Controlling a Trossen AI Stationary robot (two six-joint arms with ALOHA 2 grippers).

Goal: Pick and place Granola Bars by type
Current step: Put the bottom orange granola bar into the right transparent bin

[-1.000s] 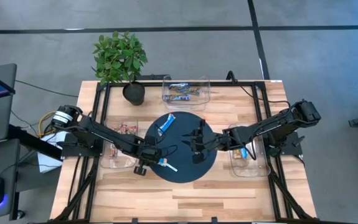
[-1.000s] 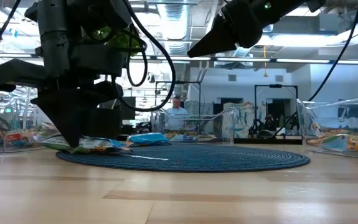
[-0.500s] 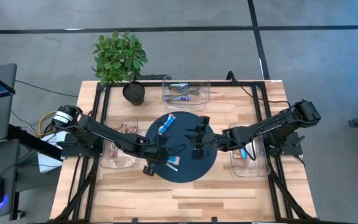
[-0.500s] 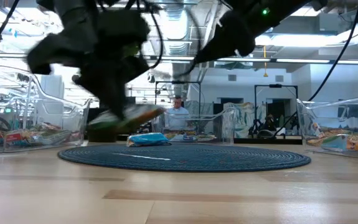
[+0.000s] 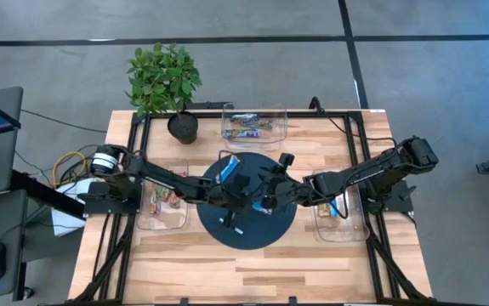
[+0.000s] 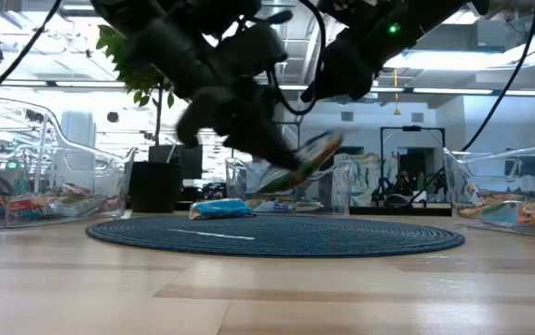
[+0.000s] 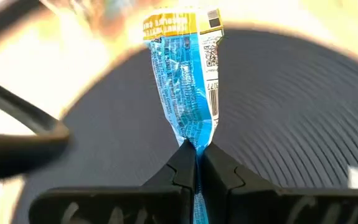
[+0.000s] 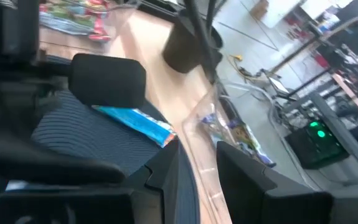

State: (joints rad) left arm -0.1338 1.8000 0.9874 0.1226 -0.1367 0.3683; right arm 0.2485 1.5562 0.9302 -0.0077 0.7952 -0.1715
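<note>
My left gripper (image 7: pixel 195 163) pinches a blue bar (image 7: pixel 183 81) by its end, lifted clear above the mat (image 5: pixel 280 231); my right gripper (image 8: pixel 196 163), part open and holding nothing, hangs just beside.

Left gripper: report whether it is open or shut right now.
Shut on a granola bar. In the wrist view the left gripper pinches the blue wrapper's end between closed fingers; the low view shows the bar lifted above the round mat.
</note>
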